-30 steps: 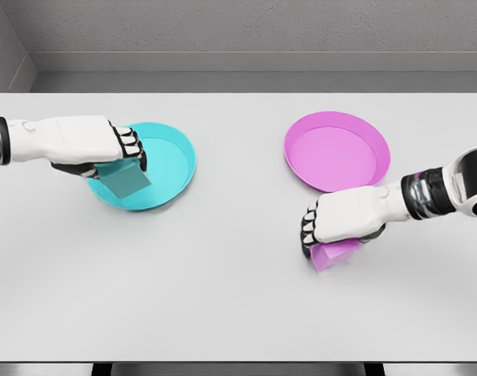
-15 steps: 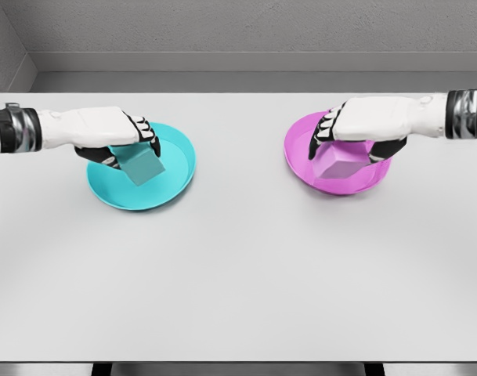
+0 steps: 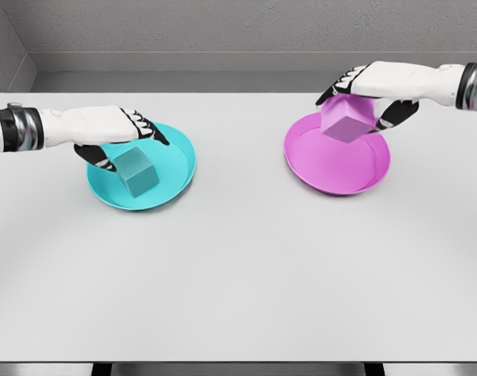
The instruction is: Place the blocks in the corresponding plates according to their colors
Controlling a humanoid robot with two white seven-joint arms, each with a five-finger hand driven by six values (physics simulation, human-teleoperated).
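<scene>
A teal block (image 3: 136,172) lies inside the cyan plate (image 3: 175,168) at the left of the table. My left hand (image 3: 128,146) hovers over the plate's back left part with its fingers spread, just above and behind the block. At the right, a pink block (image 3: 346,120) hangs above the far part of the pink plate (image 3: 336,168). My right hand (image 3: 363,102) is shut on it from above, with the thumb below on the right side.
The white table (image 3: 238,266) runs to a grey wall at the back. Both plates stand in the far half of it, about a plate's width apart.
The left hand carried the teal block over the cyan plate and spread its fingers; the block now rests in the plate. The right hand lifted the pink block from the table to above the pink plate.
</scene>
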